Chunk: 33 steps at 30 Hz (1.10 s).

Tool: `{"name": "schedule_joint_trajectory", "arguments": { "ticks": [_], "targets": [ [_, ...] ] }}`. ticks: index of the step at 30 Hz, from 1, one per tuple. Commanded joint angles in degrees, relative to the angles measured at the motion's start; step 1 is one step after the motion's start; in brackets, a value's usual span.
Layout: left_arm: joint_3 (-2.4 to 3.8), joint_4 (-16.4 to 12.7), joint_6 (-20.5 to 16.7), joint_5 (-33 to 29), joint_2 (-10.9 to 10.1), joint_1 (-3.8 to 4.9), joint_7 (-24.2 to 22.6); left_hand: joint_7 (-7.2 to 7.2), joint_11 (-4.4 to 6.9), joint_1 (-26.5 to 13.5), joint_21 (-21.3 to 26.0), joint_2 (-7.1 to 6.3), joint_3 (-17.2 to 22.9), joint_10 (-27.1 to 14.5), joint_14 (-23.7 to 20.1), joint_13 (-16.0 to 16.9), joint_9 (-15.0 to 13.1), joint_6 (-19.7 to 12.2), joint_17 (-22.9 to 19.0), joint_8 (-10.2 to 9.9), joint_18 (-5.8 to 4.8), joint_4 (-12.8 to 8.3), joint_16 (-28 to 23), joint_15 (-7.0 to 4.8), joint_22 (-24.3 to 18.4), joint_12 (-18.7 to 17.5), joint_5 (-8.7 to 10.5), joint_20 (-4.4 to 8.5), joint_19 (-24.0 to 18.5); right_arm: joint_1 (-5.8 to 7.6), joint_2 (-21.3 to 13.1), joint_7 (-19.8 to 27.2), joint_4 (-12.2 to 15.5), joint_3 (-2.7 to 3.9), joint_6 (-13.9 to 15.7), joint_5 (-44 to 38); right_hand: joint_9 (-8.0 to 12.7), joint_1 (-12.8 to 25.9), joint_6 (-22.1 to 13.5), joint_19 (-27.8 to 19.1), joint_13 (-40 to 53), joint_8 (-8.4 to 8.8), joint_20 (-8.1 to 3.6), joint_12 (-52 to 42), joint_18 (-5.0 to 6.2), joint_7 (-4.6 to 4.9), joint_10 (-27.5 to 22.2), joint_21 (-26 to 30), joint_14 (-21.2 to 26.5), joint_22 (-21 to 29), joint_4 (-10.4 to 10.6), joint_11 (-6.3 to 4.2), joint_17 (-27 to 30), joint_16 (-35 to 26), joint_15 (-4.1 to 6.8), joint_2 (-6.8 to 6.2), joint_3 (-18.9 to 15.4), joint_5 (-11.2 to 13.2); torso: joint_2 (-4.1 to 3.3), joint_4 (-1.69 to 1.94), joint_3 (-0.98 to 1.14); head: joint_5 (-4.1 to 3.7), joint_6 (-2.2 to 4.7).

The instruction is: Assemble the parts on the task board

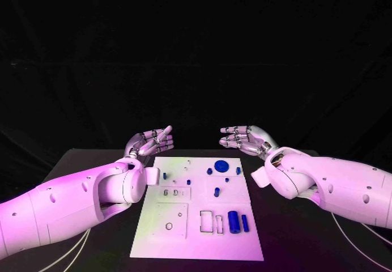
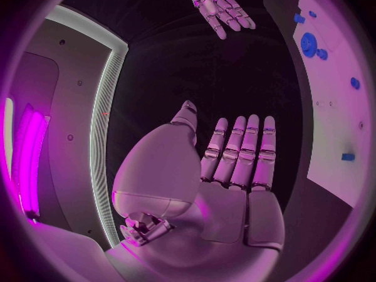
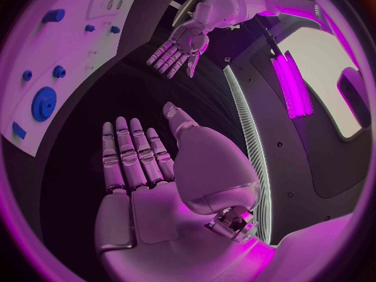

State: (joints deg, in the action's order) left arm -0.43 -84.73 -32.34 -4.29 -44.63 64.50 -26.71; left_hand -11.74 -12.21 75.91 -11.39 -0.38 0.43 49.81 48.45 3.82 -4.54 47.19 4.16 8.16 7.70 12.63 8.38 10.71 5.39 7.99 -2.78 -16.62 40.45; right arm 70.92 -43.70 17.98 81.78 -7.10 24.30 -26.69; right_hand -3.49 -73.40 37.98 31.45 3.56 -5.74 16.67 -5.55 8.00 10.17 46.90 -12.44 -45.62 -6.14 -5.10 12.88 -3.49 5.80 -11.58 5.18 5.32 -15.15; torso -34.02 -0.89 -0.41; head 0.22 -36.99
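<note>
A white task board (image 1: 175, 238) lies in the lower middle of the head view, on a black table (image 1: 81, 164). Both robot hands hover above its far end, in the middle of the frame. The left hand (image 1: 149, 143) is just left of centre and the right hand (image 1: 242, 138) just right of centre. They face each other and are well apart. Each hand holds nothing, and its fingers are apart and nearly straight, as both wrist views confirm.

The parts sit loose on the board. A round blue gear (image 1: 221, 165) lies near the board's upper right. A small blue peg (image 1: 210, 170) is just beside it, and another small blue piece (image 1: 216, 192) lies near the board's centre. Two blue cylinders (image 1: 234, 221) lie flat side by side at the lower right of the board, next to an outlined rectangular slot (image 1: 206, 221). Small holes and recesses dot the left half of the board.

No part is touched yet, so the step in hand seems to be the first reach. To do it well, one hand should probably come down on a single part nearest it, such as the gear under the right hand. The fingers should close from the sides so the neighbouring peg is not knocked. The other hand should stay off the board.
</note>
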Motion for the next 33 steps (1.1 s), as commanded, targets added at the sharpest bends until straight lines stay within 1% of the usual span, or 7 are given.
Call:
{"name": "schedule_joint_trajectory", "arguments": {
  "ticks": [1,5,11,17,20,30,33],
  "targets": [
    [0.19,-1.59,2.79,1.06,-1.08,0.17,-0.71,-2.28,0.69,1.2,-1.1,-0.1,-0.28,2.26,3.21,0.03,0.11,2.05,0.33,0.18,1.56,-1.04,0.93,-0.83,0.22,0.38,-0.11,0.03,2.44,0.74,-0.19,-0.56,-0.32,0.07,0.38,-9.07,-0.39,-2.22,12.92,9.79,0.22,-1.18,-0.58,-0.63,2.63,3.52,10.48,-4.56,-11.25,-1.34,-2.46,-2.14,-0.39,1.2,2.42,-0.76,1.68,0.8,-1.23,0.24,0.05,-0.11,0.18],
    [0.43,-4.31,4.25,2.25,-3.18,0.33,-0.01,-1.62,1.44,2.65,-2.28,-0.35,-0.71,4.73,7.42,0.13,0.27,4.01,0.96,0.17,2.78,-2.4,1.98,-1.97,0.39,0.41,-0.16,0.14,5.23,1.84,-0.2,-3.45,-1.06,0.15,-0.91,-18.34,-0.42,-3.45,16.3,14.31,0.21,-1.19,-2.35,-0.22,2.7,2.1,14.85,-6.82,-16.79,-1.98,-4.75,-3.71,-0.89,2.1,4.31,-1.96,4.17,1.09,-2.59,0.44,-0.06,-0.36,0.43],
    [0.87,-8.8,6.57,3.05,-6.09,0.51,0.76,-1.01,2.19,3.88,-3.02,-0.45,-1.36,7.4,10.48,0.19,0.45,6.09,1.57,0.15,2.92,-3.89,2.0,-2.83,0.25,0.11,-0.12,0.52,7.54,3.32,-0.01,-8.83,-1.6,0.28,-2.56,-36.0,-0.57,-3.48,20.45,19.86,0.37,-1.27,-5.25,0.21,2.62,0.3,20.83,-10.56,-24.41,-3.55,-7.3,-5.9,-2.44,3.52,7.06,-3.72,6.72,1.34,-4.56,0.97,-0.5,-1.12,0.76],
    [1.22,-13.25,7.53,3.26,-8.41,0.87,1.56,-1.01,2.39,3.97,-3.5,-0.25,-1.86,8.65,12.24,0.21,0.55,6.99,2.04,-0.02,2.97,-4.37,1.95,-3.26,0.17,-0.27,-0.15,0.92,8.97,4.7,0.25,-16.61,-0.77,0.39,-6.65,-53.15,-0.72,-0.82,22.62,23.25,0.3,-1.06,-6.7,1.92,2.61,-0.54,20.89,-13.09,-29.67,-4.78,-6.78,-6.43,-4.38,4.85,8.41,-5.75,5.96,0.98,-6.67,1.62,-1.0,-1.7,1.39],
    [1.31,-15.12,7.57,3.26,-9.3,1.59,1.7,-1.05,2.35,3.91,-3.54,-0.23,-1.93,8.65,12.34,0.2,0.57,6.96,2.07,-0.1,2.97,-4.37,1.92,-3.26,0.16,-0.36,-0.16,0.96,9.08,5.33,0.47,-20.16,-0.02,0.43,-8.35,-60.02,-0.79,0.46,23.57,28.55,0.61,-0.7,-8.56,1.94,2.68,-1.6,20.75,-16.34,-36.55,-6.3,-5.88,-7.39,-7.23,8.04,10.2,-7.09,4.87,1.7,-7.68,1.88,-1.16,-2.12,1.48],
    [1.39,-18.11,7.58,3.25,-10.84,3.35,1.87,-1.07,2.32,3.79,-3.61,-0.18,-2.03,8.62,12.55,0.18,0.62,6.9,2.13,-0.24,2.97,-4.35,1.87,-3.26,0.15,-0.53,-0.16,1.03,9.3,5.97,1.7,-24.57,0.75,0.49,-10.42,-67.43,-0.94,0.36,24.11,36.97,2.69,1.48,-11.21,1.58,2.32,-2.45,20.12,-25.37,-40.81,-12.04,-3.07,-8.44,-18.81,20.26,12.03,-8.94,3.88,-0.37,-9.84,2.29,-1.45,-2.44,2.06],
    [1.4,-18.57,7.63,3.24,-11.11,3.63,1.97,-1.07,2.32,3.76,-3.64,-0.15,-2.06,8.6,12.6,0.17,0.63,6.87,2.15,-0.29,2.97,-4.35,1.85,-3.27,0.15,-0.59,-0.16,1.05,9.37,6.0,2.25,-25.13,0.5,0.5,-10.74,-68.2,-1.02,-0.27,23.8,41.09,3.71,1.91,-11.45,1.48,0.52,-2.42,18.81,-37.72,-40.43,-27.06,-1.9,-8.56,-24.65,27.87,12.05,-9.31,4.13,-0.88,-10.26,2.43,-1.45,-2.54,2.22]
  ]
}}
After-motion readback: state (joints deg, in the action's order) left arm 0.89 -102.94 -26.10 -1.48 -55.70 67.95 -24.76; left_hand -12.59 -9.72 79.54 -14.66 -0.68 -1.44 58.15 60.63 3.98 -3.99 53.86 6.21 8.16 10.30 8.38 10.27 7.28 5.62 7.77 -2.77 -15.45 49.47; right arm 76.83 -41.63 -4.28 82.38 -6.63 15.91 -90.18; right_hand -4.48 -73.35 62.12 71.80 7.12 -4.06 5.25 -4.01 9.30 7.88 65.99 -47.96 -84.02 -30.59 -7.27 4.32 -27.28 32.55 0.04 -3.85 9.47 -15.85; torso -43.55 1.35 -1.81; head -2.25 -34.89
